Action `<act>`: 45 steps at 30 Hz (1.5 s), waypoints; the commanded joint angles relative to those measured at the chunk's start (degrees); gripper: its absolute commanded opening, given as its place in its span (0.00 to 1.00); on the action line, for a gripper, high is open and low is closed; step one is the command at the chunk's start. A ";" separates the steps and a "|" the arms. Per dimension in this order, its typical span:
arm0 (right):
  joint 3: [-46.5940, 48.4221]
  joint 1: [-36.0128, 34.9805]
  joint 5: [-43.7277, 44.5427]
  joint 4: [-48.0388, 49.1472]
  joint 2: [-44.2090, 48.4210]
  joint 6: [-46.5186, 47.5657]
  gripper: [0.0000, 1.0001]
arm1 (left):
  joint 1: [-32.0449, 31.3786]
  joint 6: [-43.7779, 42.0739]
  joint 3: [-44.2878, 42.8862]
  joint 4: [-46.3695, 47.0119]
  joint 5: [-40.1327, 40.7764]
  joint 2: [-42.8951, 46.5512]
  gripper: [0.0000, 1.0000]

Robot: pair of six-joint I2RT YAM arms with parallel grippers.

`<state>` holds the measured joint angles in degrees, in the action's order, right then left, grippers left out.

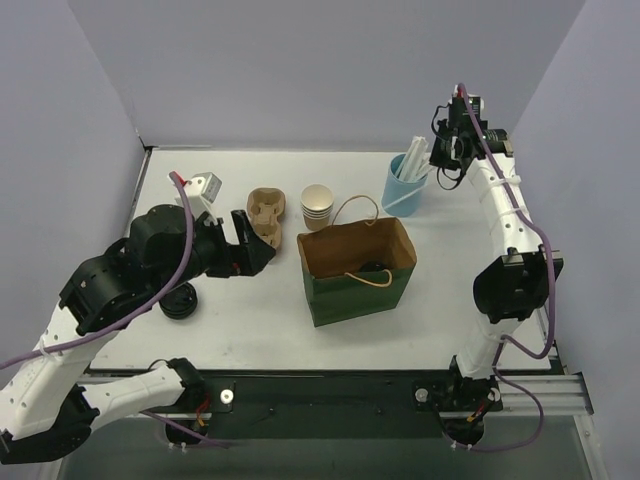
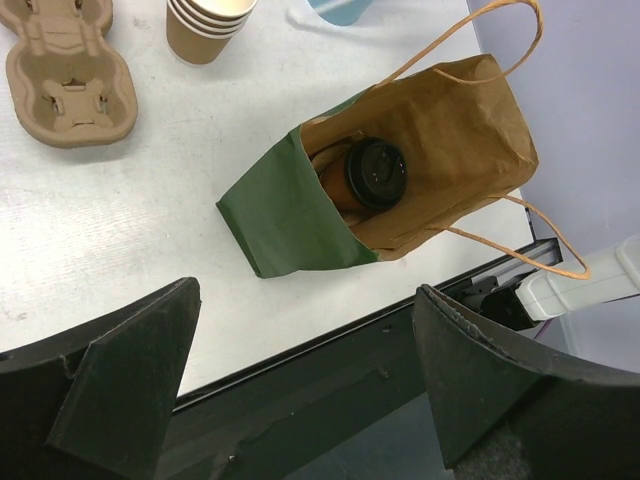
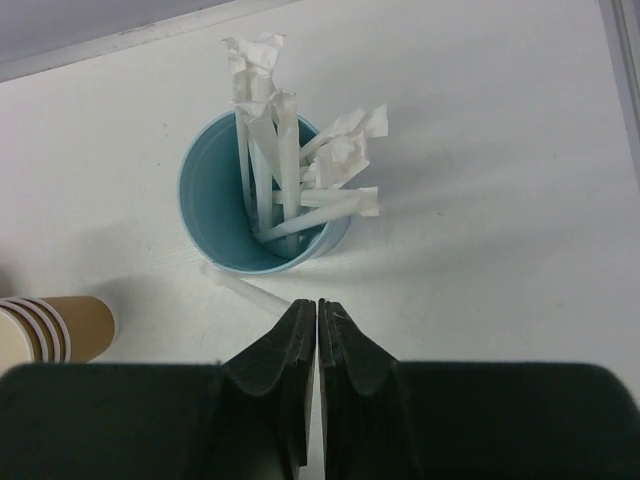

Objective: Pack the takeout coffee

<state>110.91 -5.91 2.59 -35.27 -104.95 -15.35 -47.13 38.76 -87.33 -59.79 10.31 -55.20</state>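
Observation:
The takeout coffee [image 2: 375, 172], a brown paper cup with a black lid, stands inside the open green and brown paper bag [image 2: 285, 215]. In the top view only its dark lid [image 1: 375, 268] shows, low in the bag [image 1: 355, 290]. My left gripper [image 1: 255, 240] is open and empty, left of the bag and apart from it. Its fingers [image 2: 130, 375] frame the table's front edge in the left wrist view. My right gripper [image 3: 318, 305] is shut on a thin wrapped straw. It hovers at the back right [image 1: 437, 160] over the blue cup [image 3: 215, 225] of wrapped straws.
A pulp cup carrier [image 1: 268, 212] and a stack of lidless tan cups [image 1: 317, 207] stand behind the bag. A stack of black lids [image 1: 180, 300] lies at the front left. The straw [image 3: 245, 290] in my right gripper hangs in front of the blue cup.

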 commanded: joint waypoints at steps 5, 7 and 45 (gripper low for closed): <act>-1.31 0.64 0.14 2.92 0.62 -0.03 0.00 | 0.20 0.52 -3.02 -0.77 0.51 -0.61 0.97; -1.66 0.64 -0.13 3.01 0.62 -0.20 0.00 | 0.29 0.52 -3.37 -1.03 0.33 -0.87 0.97; -14.24 7.23 8.75 -12.02 -7.64 -58.47 0.37 | 0.73 1.05 -4.78 -5.60 2.70 -0.26 0.97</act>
<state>92.58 1.17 10.59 -42.61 -110.34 -69.67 -46.74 39.59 -89.89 -64.97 11.14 -55.88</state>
